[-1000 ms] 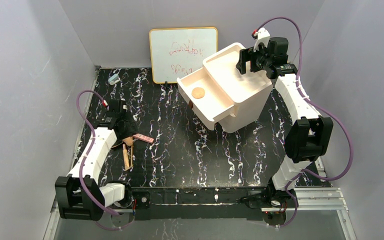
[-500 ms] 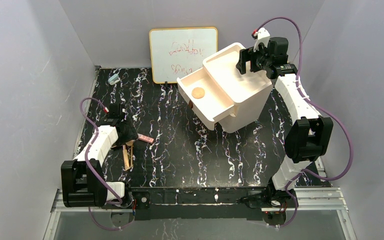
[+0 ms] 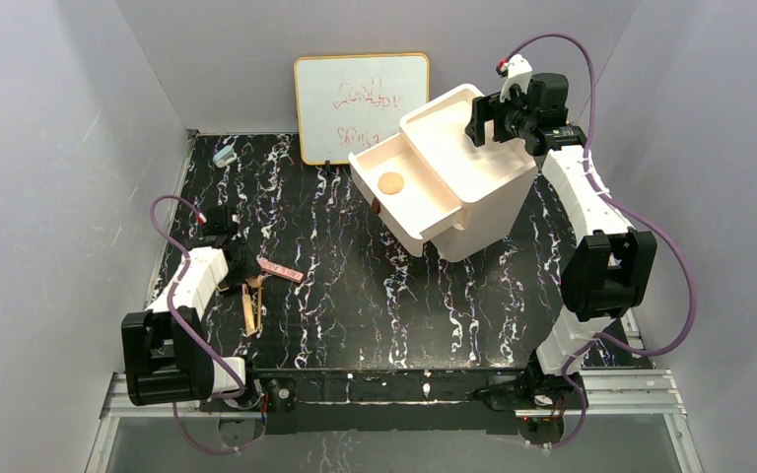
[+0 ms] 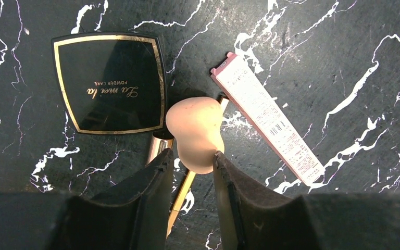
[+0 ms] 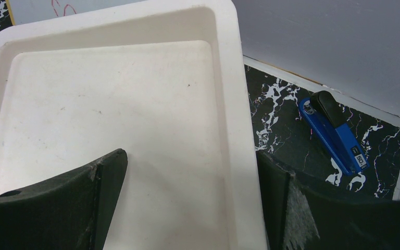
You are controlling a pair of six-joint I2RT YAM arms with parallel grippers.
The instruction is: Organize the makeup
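Note:
In the left wrist view my left gripper [image 4: 191, 156] is open over the lower end of a peach blending sponge [image 4: 195, 127] that lies over gold-handled brushes [image 4: 186, 188]. A dark square compact [image 4: 109, 83] lies just left of the sponge and a pink narrow box [image 4: 268, 117] just right of it. From above, the left gripper [image 3: 241, 268] is at the table's left, with the pink box [image 3: 281, 270] and the wooden brushes [image 3: 250, 310] beside it. A round peach puff [image 3: 390, 182] lies in the open drawer. My right gripper [image 3: 481, 120] is open and empty over the organizer's top tray [image 5: 109, 104].
The white organizer [image 3: 473, 187] stands at the back right with its drawer [image 3: 419, 222] pulled out to the left. A whiteboard [image 3: 360, 103] leans on the back wall. A small pale-blue object [image 3: 224, 156] lies at the back left. A blue object [image 5: 333, 133] lies behind the organizer.
My left arm has drawn back and swung a little to the left, and its gripper now sits over the sponge by the compact. The right arm has not moved.

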